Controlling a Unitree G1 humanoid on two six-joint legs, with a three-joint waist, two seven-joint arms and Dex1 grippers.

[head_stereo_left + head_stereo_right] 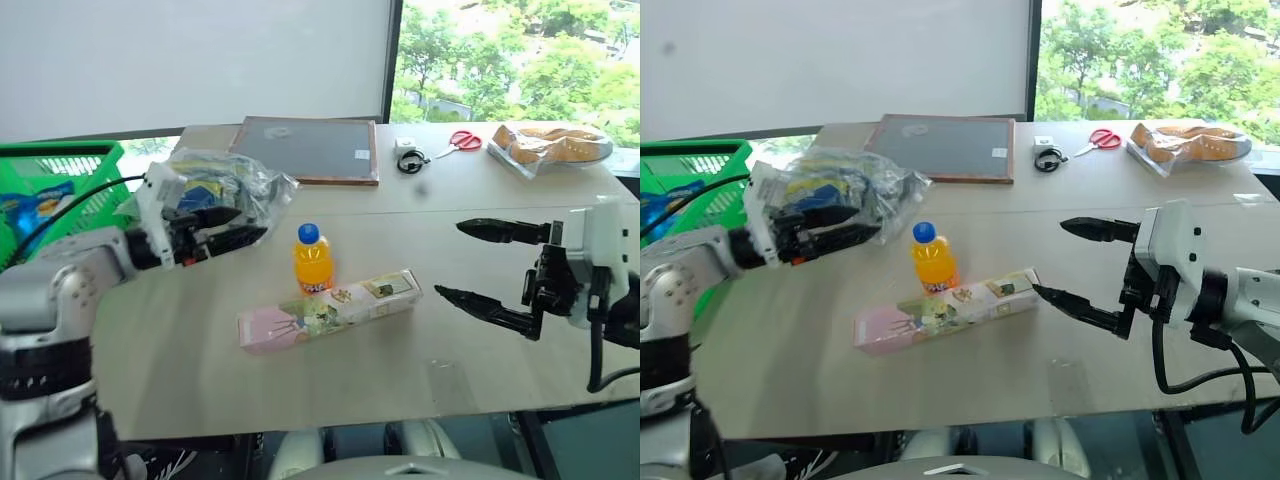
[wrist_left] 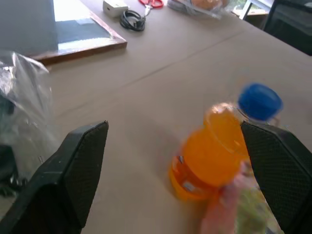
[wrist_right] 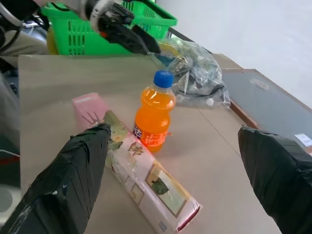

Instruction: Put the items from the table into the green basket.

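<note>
Carton (image 1: pixel 328 311): lies flat on the table (image 1: pixel 200 360), nearest the head camera.
Bottle (image 1: pixel 312 259): upright just behind the carton.
Bag (image 1: pixel 225 190): beside the left gripper (image 1: pixel 235 226), jaws wide, empty.
Right gripper (image 1: pixel 470 262): spread, empty.
Basket (image 3: pixel 87 31): the right wrist view shows its slotted side.

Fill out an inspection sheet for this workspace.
Surface: pale beige wood-look table, seam across it.
Job's things: small orange drink bottle with blue cap upright beside long pink printed carton lying flat; crinkly clear bag near bright green plastic basket, which already holds a blue packet.
Clutter: dark framed board, red scissors, bagged bread.
Grippers: left gripper open by the bag; right gripper open, empty.
Cables: coiled black cable beside white adapter.
Surroundings: window with trees outside.
</note>
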